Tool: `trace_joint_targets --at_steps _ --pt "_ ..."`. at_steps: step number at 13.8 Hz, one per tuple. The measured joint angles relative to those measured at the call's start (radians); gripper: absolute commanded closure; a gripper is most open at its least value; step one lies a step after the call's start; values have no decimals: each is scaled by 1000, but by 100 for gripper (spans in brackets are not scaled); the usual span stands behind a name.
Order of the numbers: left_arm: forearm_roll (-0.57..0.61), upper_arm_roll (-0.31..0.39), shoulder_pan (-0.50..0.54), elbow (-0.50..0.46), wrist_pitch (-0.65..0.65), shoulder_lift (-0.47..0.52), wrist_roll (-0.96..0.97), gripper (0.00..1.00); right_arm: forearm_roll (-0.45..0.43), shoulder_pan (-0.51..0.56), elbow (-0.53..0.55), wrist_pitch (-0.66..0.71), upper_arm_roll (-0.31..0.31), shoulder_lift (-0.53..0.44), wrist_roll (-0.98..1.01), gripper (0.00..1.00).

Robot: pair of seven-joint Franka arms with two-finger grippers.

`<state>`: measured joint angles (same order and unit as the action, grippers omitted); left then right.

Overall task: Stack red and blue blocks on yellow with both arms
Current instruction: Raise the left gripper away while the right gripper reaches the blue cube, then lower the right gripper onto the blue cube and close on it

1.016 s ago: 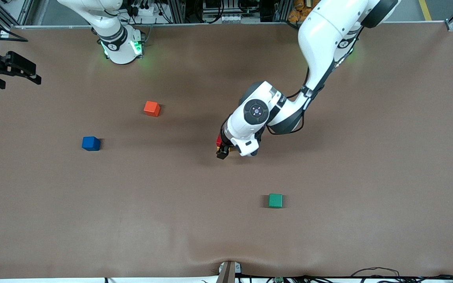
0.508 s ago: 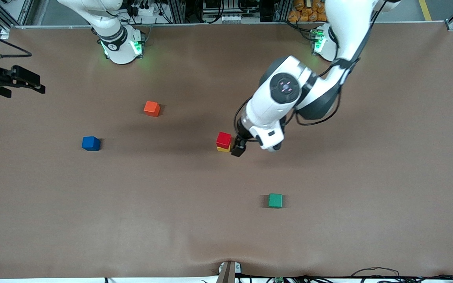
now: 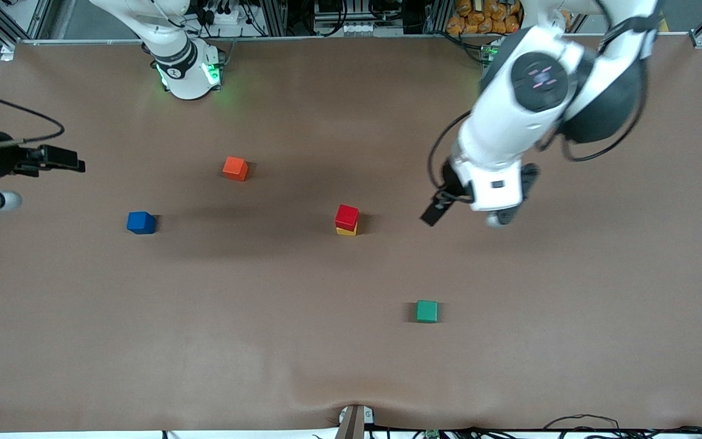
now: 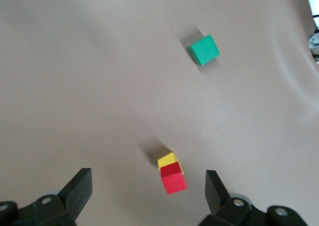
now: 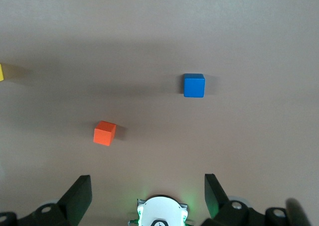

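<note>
The red block (image 3: 347,216) sits on the yellow cube (image 3: 346,231) at mid-table; both show in the left wrist view, red (image 4: 173,178) on yellow (image 4: 167,160). The blue block (image 3: 141,222) lies alone toward the right arm's end and shows in the right wrist view (image 5: 194,85). My left gripper (image 3: 437,211) is open and empty in the air, beside the stack toward the left arm's end; its own view (image 4: 148,186) shows the jaws wide apart. My right gripper (image 3: 61,161) is open and empty, up over the table's edge at the right arm's end (image 5: 148,191).
An orange-red cube (image 3: 235,168) lies farther from the front camera than the blue block. A green cube (image 3: 427,311) lies nearer to the camera than the stack. The right arm's green-lit base (image 3: 187,72) stands at the table's back edge.
My left gripper let go of the red block on the yellow cube, rose and drew back toward the left arm's end. My right gripper shifted slightly over the table edge.
</note>
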<state>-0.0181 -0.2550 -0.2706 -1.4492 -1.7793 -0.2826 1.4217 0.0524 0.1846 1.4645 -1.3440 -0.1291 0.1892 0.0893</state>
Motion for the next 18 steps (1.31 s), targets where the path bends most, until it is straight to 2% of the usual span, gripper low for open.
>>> trace_joint_targets --at_steps 7,14,18 --pt "1 1 113 -3 120 147 -255 0 -37 26 40 -106 -5 105 -1 0" --pt "4 9 278 -5 222 203 -673 0 -40 27 308 -423 -3 127 -5 0" --pt "4 10 334 -5 290 222 -861 0 -40 39 451 -588 -1 128 -6 0"
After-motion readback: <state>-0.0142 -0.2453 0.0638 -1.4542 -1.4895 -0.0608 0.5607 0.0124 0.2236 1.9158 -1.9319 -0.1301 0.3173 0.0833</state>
